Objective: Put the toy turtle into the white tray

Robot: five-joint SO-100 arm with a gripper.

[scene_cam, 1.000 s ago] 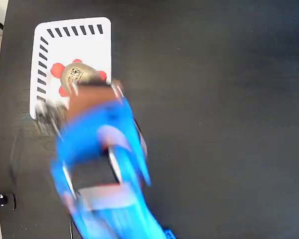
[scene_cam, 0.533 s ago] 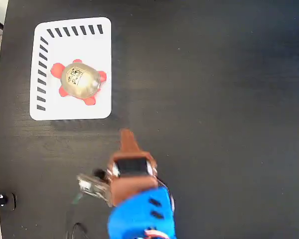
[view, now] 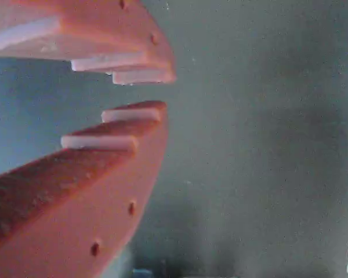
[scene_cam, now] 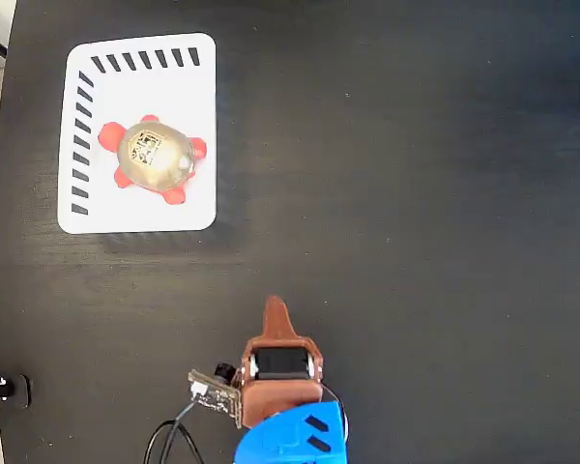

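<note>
The toy turtle (scene_cam: 155, 158), with a gold shell, a code sticker and red-orange legs, lies inside the white tray (scene_cam: 188, 97) at the upper left of the fixed view. My gripper (scene_cam: 275, 311) sits low in the middle of that view, well below and to the right of the tray, its brown tip pointing up. In the wrist view the gripper (view: 162, 91) shows two orange fingers almost together, with only a thin slit between them and nothing held. Below them is bare dark table; turtle and tray are out of that view.
The black table (scene_cam: 416, 193) fills the fixed view. Its left edge (scene_cam: 0, 242) runs close beside the tray. A cable (scene_cam: 169, 440) and a small circuit board (scene_cam: 208, 391) hang at the left of the blue arm (scene_cam: 290, 440). A small dark fitting (scene_cam: 0, 389) sits at the lower left.
The arm has pulled back from over the tray toward the bottom of the fixed view. The turtle stays in the tray, uncovered and unmoved.
</note>
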